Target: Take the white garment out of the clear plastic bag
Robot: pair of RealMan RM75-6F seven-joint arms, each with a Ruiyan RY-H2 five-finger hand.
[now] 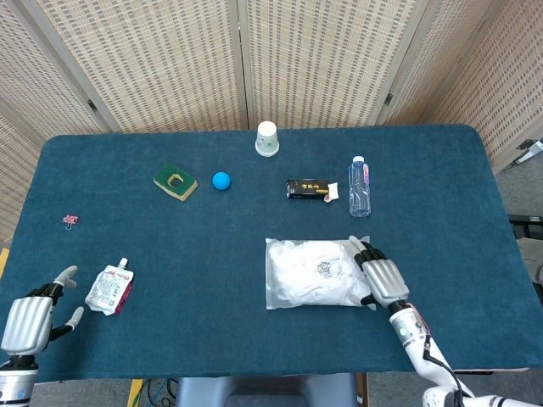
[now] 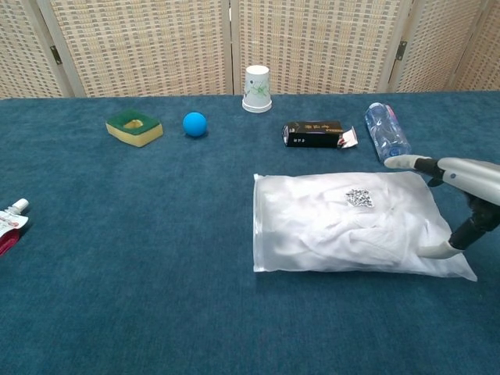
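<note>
The clear plastic bag lay flat on the blue table right of centre in the lower half of the head view, with the white garment folded inside it and a small dark printed patch on its upper face. The right hand rested on the bag's right end, its fingers stretched out over the top edge and the thumb pressed against the lower right corner in the chest view; the fingers were spread rather than closed, and the pictures did not show whether they had any real hold of the plastic. The left hand sat at the lower left corner of the head view, off the bag, fingers apart and holding nothing. Just right of it lay a small drink pouch, and a pink binder clip lay further up the left edge. Along the upper part of the frame stood a paper cup, with a green sponge, a blue ball, a black box and a water bottle on its side below it.
</note>
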